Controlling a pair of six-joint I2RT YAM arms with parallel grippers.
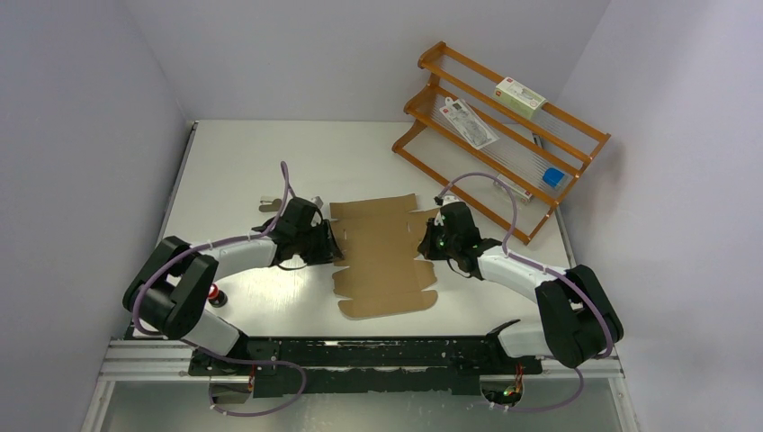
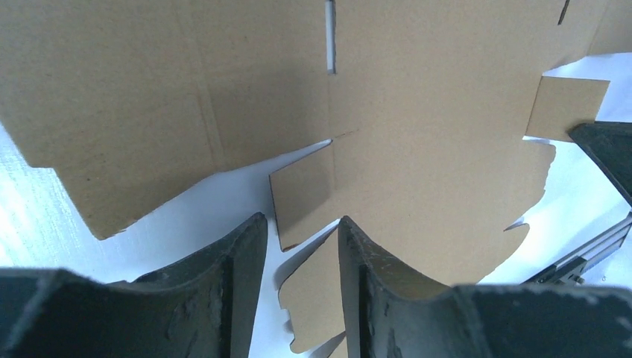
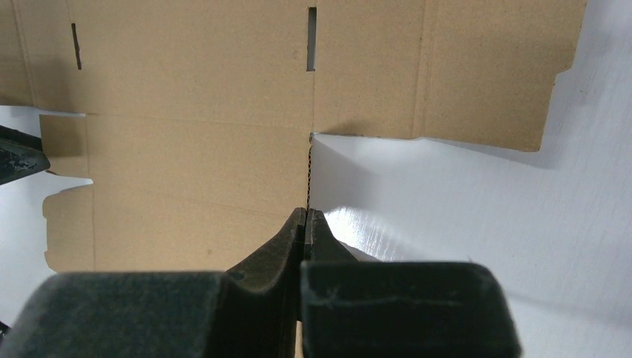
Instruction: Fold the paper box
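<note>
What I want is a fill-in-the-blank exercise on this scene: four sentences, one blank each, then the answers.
1. The paper box lies ___ on the table, not yet folded.
2. The left end effector is ___, straddling a cardboard flap.
3. The right end effector is ___ at the sheet's edge.
4. The wooden rack stands at the table's far ___ corner.
Missing words: flat; open; shut; right.

Matt brown cardboard paper box, my rough black plastic fingers, smooth shiny white table, glossy orange wooden rack
</note>
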